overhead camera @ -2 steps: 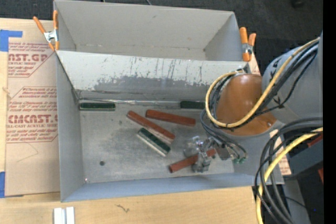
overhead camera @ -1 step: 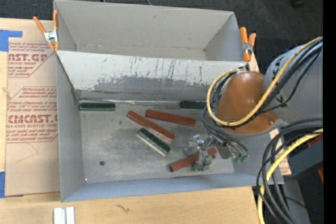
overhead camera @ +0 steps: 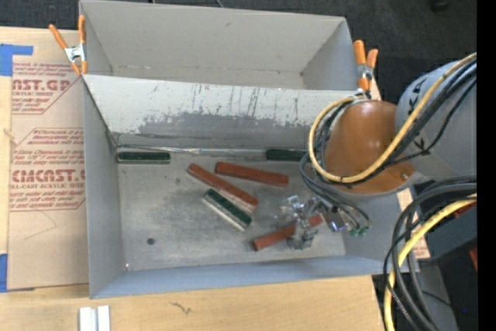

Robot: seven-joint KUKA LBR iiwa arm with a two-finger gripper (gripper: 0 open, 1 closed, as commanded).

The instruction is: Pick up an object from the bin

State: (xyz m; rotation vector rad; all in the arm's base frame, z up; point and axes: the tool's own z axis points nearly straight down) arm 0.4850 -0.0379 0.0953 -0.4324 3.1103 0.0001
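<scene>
My gripper is low in the bin's front right corner, its metal fingers down at a red-brown flat bar that lies on the floor there. The bar's right end sits between or under the fingertips; whether they clamp it I cannot make out. Just left of it lies a green-and-white block, tilted diagonally. Behind that rest two more red-brown bars, one slanted and one nearly level.
A dark green bar lies against the back wall at the left, another dark green piece against it at the right. The arm's orange cover and looped cables overhang the bin's right side.
</scene>
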